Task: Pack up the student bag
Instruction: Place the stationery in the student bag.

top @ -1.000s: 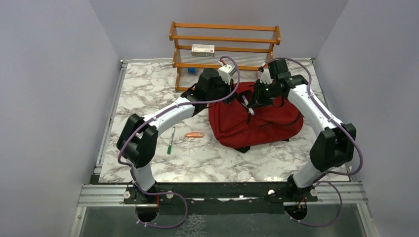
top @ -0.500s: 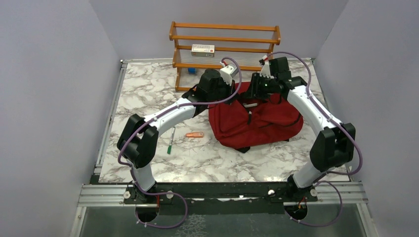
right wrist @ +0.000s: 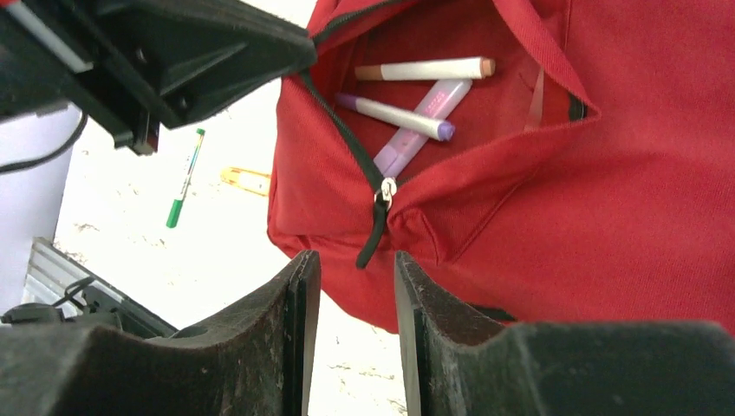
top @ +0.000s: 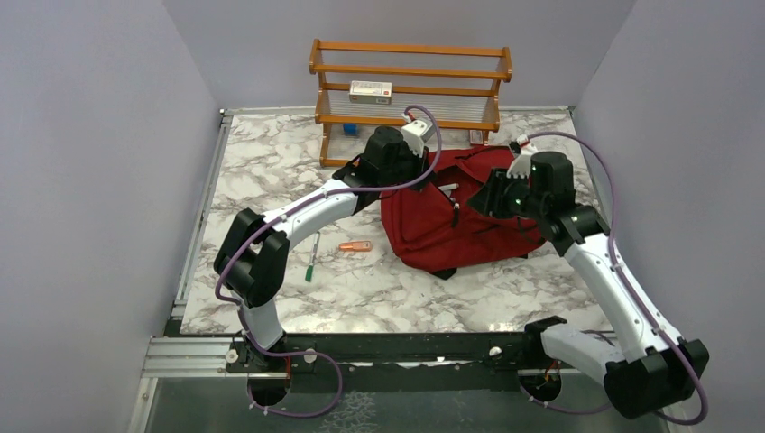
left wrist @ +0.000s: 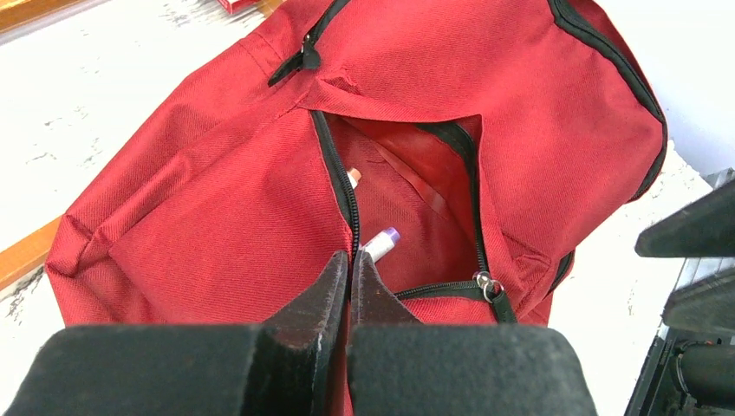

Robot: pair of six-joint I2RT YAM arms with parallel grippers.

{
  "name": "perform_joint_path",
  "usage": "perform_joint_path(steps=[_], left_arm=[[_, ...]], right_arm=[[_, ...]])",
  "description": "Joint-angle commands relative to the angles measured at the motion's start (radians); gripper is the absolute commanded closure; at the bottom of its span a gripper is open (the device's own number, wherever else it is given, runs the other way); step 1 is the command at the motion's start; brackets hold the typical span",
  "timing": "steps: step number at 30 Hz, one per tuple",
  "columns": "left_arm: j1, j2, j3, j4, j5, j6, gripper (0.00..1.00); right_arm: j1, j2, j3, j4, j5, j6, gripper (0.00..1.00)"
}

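The dark red student bag [top: 460, 225] lies on the marble table, right of centre, with its front pocket unzipped. My left gripper [left wrist: 349, 264] is shut on the pocket's zipper edge and holds it up; in the top view the left gripper [top: 431, 178] sits at the bag's upper left. Inside the pocket lie a white pen with an orange cap [right wrist: 425, 68], a purple-capped pen [right wrist: 394, 116] and a lilac highlighter [right wrist: 429, 108]. My right gripper [right wrist: 355, 260] stands open and empty, clear of the bag [right wrist: 607, 199], above its right part [top: 483, 197].
A green pen [top: 312, 256] and a small orange object [top: 355, 246] lie on the table left of the bag. A wooden shelf [top: 410, 72] at the back holds a white box [top: 371, 90]. A small red item [top: 475, 136] lies behind the bag.
The right gripper let go of a pen into the pocket, opened, and drew back to the right and toward the near edge. The left arm has held still.
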Motion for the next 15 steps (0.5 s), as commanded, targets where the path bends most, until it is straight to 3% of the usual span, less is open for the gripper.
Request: perform_joint_path(steps=[1,4,8,12,15], left_arm=[[-0.002,0.018,0.02,-0.018,-0.02,0.001,1.0],[0.004,0.024,0.029,-0.025,-0.01,-0.011,1.0],[0.017,0.025,0.033,-0.023,0.005,-0.024,1.0],[0.032,0.017,0.037,-0.033,-0.002,-0.02,1.0],[0.043,0.007,0.039,-0.037,-0.005,-0.017,1.0]], right_arm=[[0.027,-0.114,-0.102,0.052,0.031,0.052,0.59],[0.135,-0.161,-0.156,0.076,0.088,0.095,0.59],[0.426,-0.151,-0.207,0.139,0.257,0.173,0.59],[0.705,-0.089,-0.284,0.273,0.414,0.227,0.59],[0.837,-0.023,-0.366,0.41,0.432,0.23,0.59]])
